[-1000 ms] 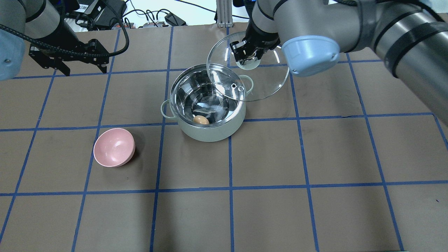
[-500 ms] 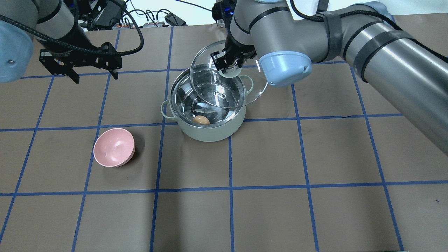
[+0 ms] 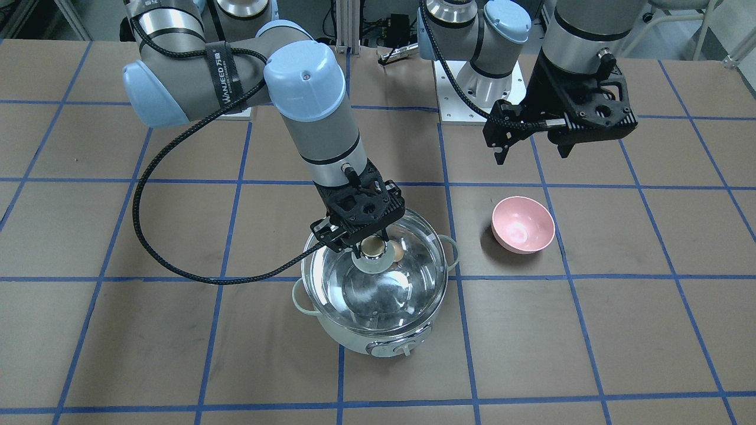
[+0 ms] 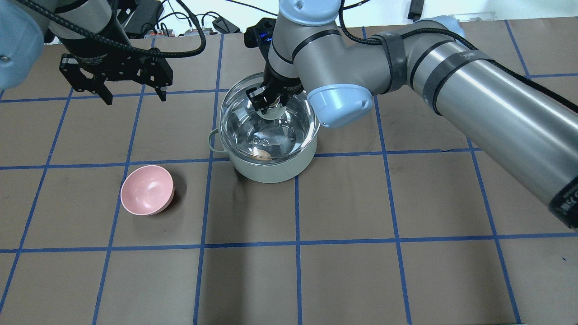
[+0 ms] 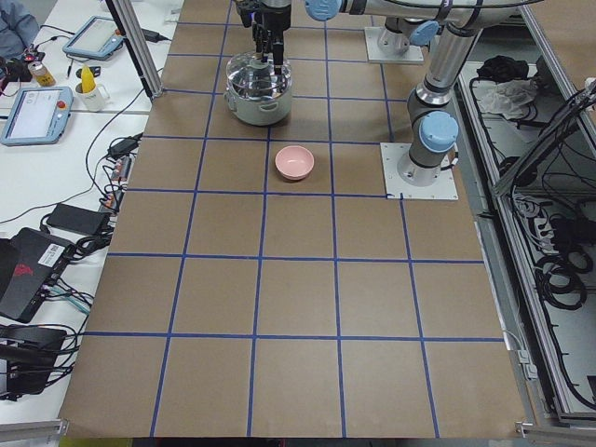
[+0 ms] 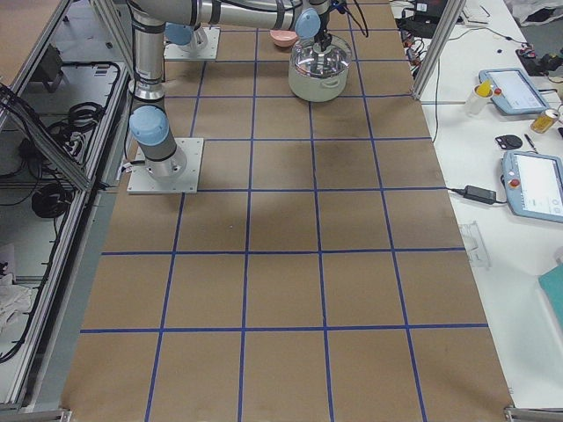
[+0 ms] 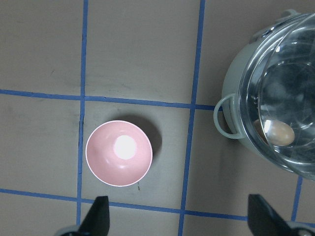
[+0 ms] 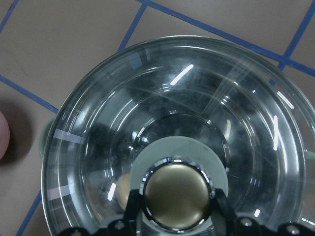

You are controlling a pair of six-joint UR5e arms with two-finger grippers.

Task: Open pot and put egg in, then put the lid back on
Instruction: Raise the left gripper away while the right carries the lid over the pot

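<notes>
Clear glass, metal-rimmed: the lid [image 3: 387,290], one item. Its gold-topped knob [image 8: 177,194] is clamped between the fingers [image 8: 133,211] of the right gripper [image 3: 372,245], and the glass spreads directly beneath them, over the pot [image 3: 378,345]. Whether it is seated on the rim or held just above it cannot be told.

Tan egg [image 7: 279,133], one, inside the pot, below the right fingers and seen through the glass.

Left gripper [image 4: 134,97]: fingers spread wide, empty, well apart from the pot. A pink bowl [image 7: 119,153] lies below them.

Status, as judged: pot opened and egg in. Remaining: settle the lid and release the knob.
</notes>
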